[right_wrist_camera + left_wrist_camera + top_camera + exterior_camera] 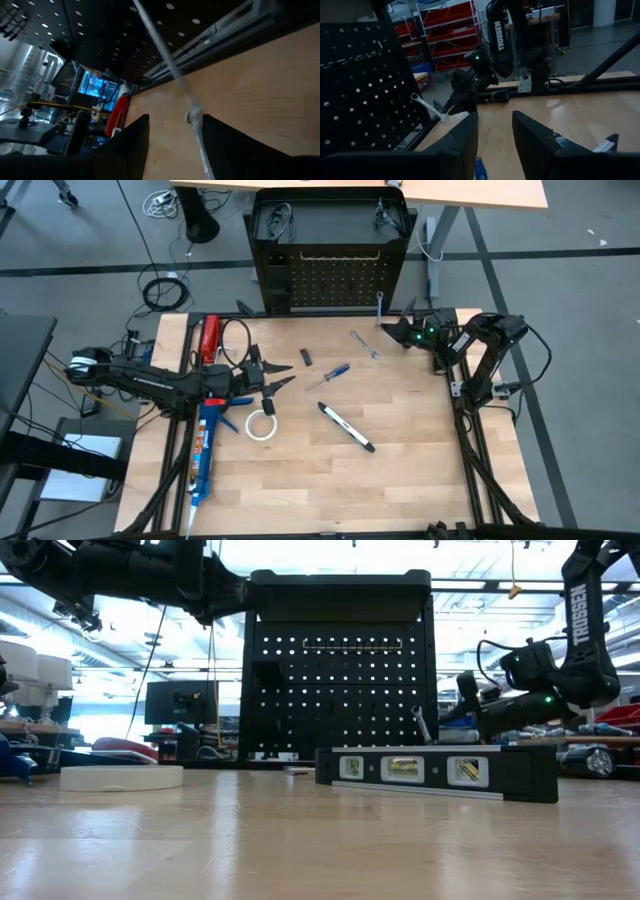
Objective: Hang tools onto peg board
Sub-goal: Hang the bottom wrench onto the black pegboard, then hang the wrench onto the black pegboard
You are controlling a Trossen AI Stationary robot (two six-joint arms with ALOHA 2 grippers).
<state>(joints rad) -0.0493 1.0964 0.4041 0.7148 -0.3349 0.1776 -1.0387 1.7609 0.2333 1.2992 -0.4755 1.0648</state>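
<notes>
Right gripper (392,328) part open just short of a silver wrench (381,308), standing upright at the peg board (330,280) at 12 o'clock | left gripper (285,375) waiting, fingers spread, above the worktop (400,470).

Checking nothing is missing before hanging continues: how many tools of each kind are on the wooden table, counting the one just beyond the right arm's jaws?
Silver wrenches: 2, neither of them held
Blue-handled screwdriver: 1
White tape roll: 1
Black-and-white level: 1
Blue caulking gun: 1
Red-handled tool: 1
Small black piece: 1
Total: 8
</notes>
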